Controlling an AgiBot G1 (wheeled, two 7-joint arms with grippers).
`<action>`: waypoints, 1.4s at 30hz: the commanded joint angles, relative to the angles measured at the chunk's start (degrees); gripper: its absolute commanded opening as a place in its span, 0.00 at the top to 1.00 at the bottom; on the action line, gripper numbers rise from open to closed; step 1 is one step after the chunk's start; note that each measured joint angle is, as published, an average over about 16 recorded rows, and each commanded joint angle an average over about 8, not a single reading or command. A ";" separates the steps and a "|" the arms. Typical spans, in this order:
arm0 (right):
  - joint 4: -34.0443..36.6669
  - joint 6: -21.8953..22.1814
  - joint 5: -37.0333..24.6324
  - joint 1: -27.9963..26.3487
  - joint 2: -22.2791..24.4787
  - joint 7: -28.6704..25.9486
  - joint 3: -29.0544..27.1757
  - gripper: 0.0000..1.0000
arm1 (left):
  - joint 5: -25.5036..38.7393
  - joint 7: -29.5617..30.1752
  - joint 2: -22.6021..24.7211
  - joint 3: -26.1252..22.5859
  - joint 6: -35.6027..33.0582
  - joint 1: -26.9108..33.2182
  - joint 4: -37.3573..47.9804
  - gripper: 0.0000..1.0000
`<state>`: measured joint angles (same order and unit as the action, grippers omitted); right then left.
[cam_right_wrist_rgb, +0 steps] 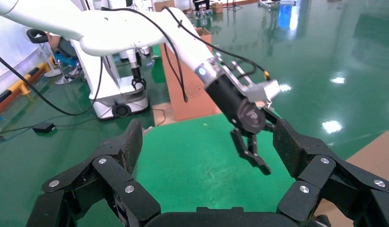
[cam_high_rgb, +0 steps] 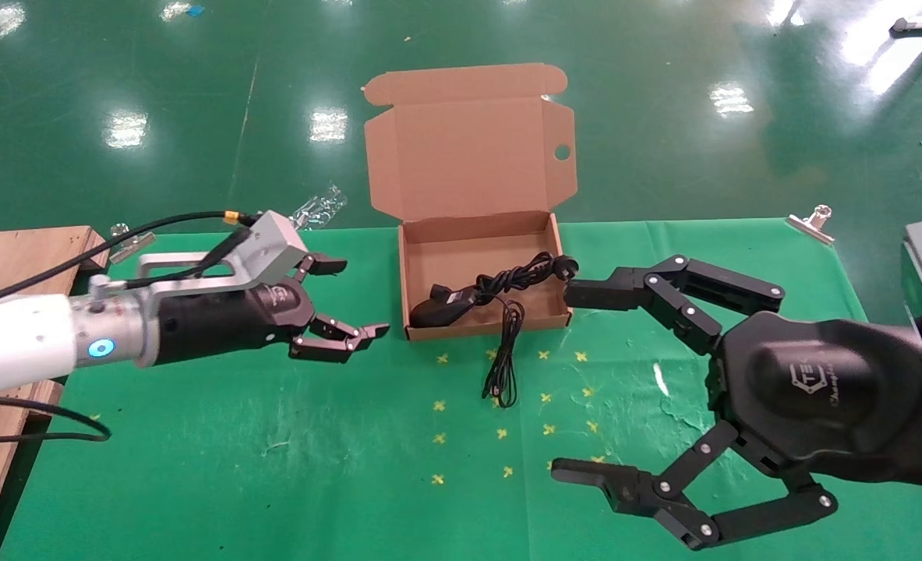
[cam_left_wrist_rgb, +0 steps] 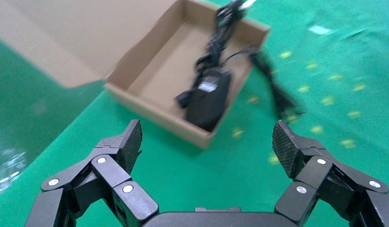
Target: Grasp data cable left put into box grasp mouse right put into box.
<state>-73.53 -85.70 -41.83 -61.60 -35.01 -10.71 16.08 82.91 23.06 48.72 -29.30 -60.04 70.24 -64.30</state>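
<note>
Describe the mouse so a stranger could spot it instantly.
Find the open cardboard box at the green table's far edge. Inside, at its near-left corner, lies the mouse: a glossy black oval. The data cable beside it is a thick twisted cord, not a smooth shell.

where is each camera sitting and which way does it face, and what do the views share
head view: on the robot's head, facing forward and down at the box holding mouse and data cable; shows open left claw and open right claw.
left wrist view: on the left wrist, facing the box; shows its own claw.
right wrist view: on the right wrist, facing the left arm; shows its own claw.
shared: head and left wrist views both show box, mouse, cable.
</note>
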 commanded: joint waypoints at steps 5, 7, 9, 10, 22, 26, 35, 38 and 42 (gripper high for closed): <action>0.01 0.01 0.02 -0.01 0.01 0.01 0.03 0.00 | -9.44 -2.83 -3.15 3.05 -5.90 -1.99 -2.13 0.00; 0.01 0.01 0.02 -0.01 0.01 0.02 0.04 0.00 | -12.63 -3.79 -4.21 4.09 -7.89 -2.67 -2.86 0.00; 0.01 0.01 0.03 -0.01 0.02 0.02 0.05 0.00 | -15.77 -4.73 -5.26 5.10 -9.85 -3.33 -3.57 0.00; 0.01 0.01 0.03 -0.02 0.02 0.03 0.05 0.00 | -17.37 -5.21 -5.79 5.62 -10.85 -3.67 -3.93 0.00; 0.01 0.04 0.07 -0.03 0.04 0.05 0.10 0.00 | -36.23 -10.86 -12.09 11.72 -22.64 -7.66 -8.19 0.00; -0.01 0.02 0.11 0.00 0.07 0.06 0.10 0.00 | -41.13 -12.24 -13.70 13.30 -25.66 -8.67 -9.30 0.00; -0.01 0.02 0.14 0.02 0.09 0.07 0.11 0.00 | -43.70 -12.72 -14.53 14.13 -27.21 -9.24 -9.86 0.00; 0.00 0.02 0.13 0.01 0.08 0.06 0.11 0.00 | -43.08 -12.61 -14.34 13.92 -26.83 -9.12 -9.72 0.00; 0.01 0.03 0.12 0.00 0.07 0.06 0.11 0.00 | -42.54 -12.51 -14.17 13.74 -26.50 -9.01 -9.59 0.00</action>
<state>-73.53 -85.68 -41.70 -61.59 -34.94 -10.65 16.19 39.99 10.48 34.42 -15.43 -86.77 61.15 -73.98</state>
